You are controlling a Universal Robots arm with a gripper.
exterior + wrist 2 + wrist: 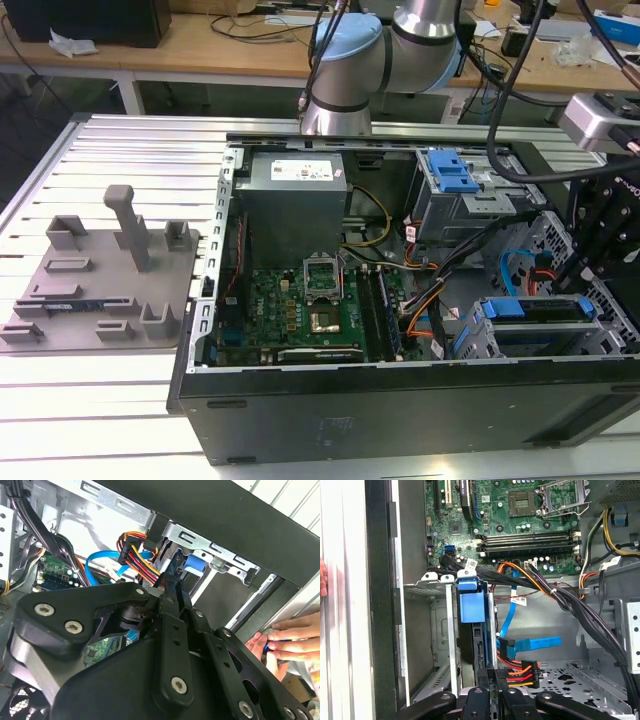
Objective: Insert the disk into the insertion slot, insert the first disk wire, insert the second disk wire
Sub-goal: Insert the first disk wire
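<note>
Though the disk (470,605) sits in the insertion slot (440,630) ahead of the jaws — their grip can't be told — power wire (520,675) and blue wire (532,642) look loose.

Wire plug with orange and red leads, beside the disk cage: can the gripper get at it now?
Probably yes. In the first wrist view the plug sits right beside the gripper, nothing between them; the blue flat cable lies just past it.

You're working on a ribbed aluminium desk (110,150), bright with glare along its near edge. Behind it you'll see a long wooden worktop (190,45) on white legs, carrying a black box (90,18) and loose cables (250,22); beneath it the floor (50,95) is dark.
</note>
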